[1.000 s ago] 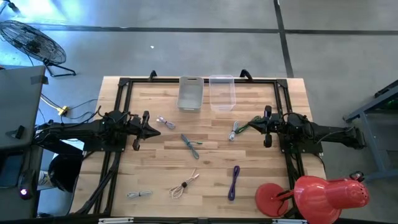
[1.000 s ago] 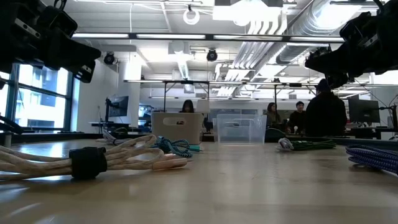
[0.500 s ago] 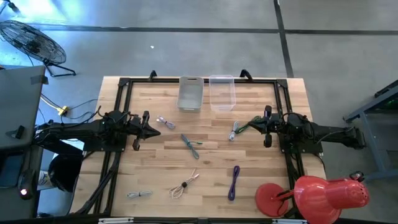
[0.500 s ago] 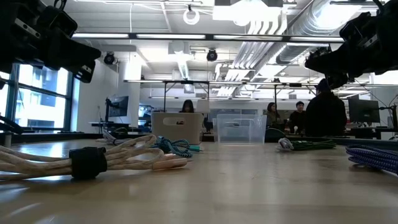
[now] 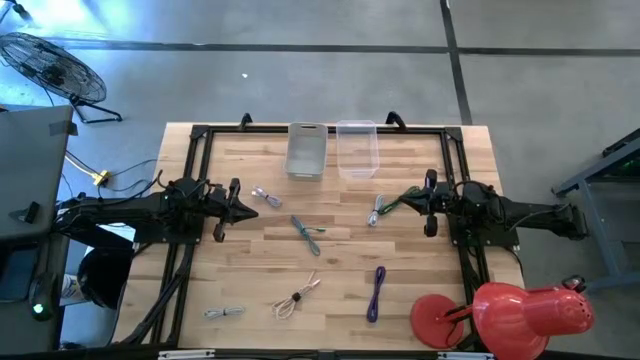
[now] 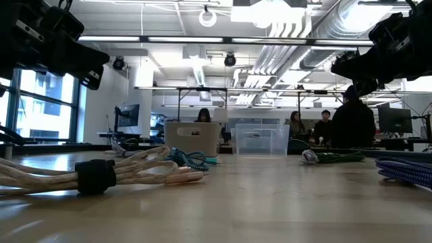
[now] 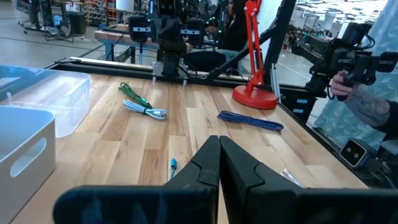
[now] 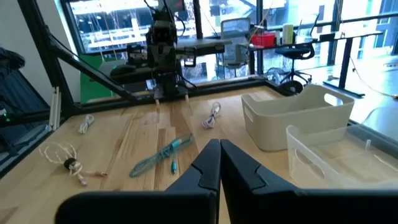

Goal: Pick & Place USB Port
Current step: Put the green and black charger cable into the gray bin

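A wooden tabletop [image 5: 330, 300] carries a grey bin [image 5: 306, 150] and a clear bin [image 5: 356, 148] side by side at its far edge, with a red lamp [image 5: 500, 312] at the near right corner. The left hand [image 5: 248, 210] and right hand [image 5: 405, 203] hover at opposite sides, fingers pressed together, holding nothing. Bundled cables lie scattered between them: teal [image 5: 307, 232], purple [image 5: 377, 292], beige [image 5: 297, 297].

Beige cable bundle [image 6: 94, 174] nearest, grey bin [image 6: 193, 138], clear bin [image 6: 260, 140] behind

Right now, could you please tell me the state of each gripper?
Left gripper: closed, holding nothing, hovering over the table's left side.
Right gripper: closed, holding nothing, hovering over the table's right side.
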### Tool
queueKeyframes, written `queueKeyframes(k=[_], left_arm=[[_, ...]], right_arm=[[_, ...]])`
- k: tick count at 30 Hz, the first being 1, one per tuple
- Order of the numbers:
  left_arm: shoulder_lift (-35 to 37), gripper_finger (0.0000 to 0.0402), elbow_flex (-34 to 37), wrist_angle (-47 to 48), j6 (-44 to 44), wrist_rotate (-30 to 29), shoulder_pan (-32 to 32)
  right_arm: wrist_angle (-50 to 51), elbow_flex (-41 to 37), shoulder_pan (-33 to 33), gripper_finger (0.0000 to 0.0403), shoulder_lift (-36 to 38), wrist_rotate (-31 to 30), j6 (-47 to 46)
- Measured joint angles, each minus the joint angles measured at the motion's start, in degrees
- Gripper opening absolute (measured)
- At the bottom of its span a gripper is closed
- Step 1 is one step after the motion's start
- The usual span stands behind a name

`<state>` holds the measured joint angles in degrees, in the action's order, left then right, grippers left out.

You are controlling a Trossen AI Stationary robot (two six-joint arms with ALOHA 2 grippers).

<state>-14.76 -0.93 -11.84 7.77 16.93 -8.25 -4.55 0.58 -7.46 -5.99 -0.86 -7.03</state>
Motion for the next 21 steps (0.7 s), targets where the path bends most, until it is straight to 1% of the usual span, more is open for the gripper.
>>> queueKeyframes(k=[4, 9, 14, 17, 21], left_arm=[[0.0, 0.0, 0.0, 0.0, 0.02, 0.0, 0.02], [0.0, 0.0, 0.01, 0.0, 0.01, 0.0, 0.02], [0.0, 0.0, 0.02, 0.0, 0.01, 0.0, 0.01], [0.0, 0.0, 0.02, 0.0, 0.0, 0.0, 0.02], [0.0, 0.0, 0.01, 0.0, 0.0, 0.0, 0.01]], right_arm=[[-0.05, -0.01, 0.0, 0.0, 0.0, 0.02, -0.14], [-0.08, 0.0, 0.0, 0.0, 0.0, 0.06, -3.25], [-4.81, -0.02, -0.02, 0.0001, 0.0, -3.34, -1.01], [-7.04, 0.18, 0.02, 0.0004, 0.02, -2.7, -0.46], [-6.88, 2.8, 0.02, 0.0019, -0.03, -2.3, 0.11]])
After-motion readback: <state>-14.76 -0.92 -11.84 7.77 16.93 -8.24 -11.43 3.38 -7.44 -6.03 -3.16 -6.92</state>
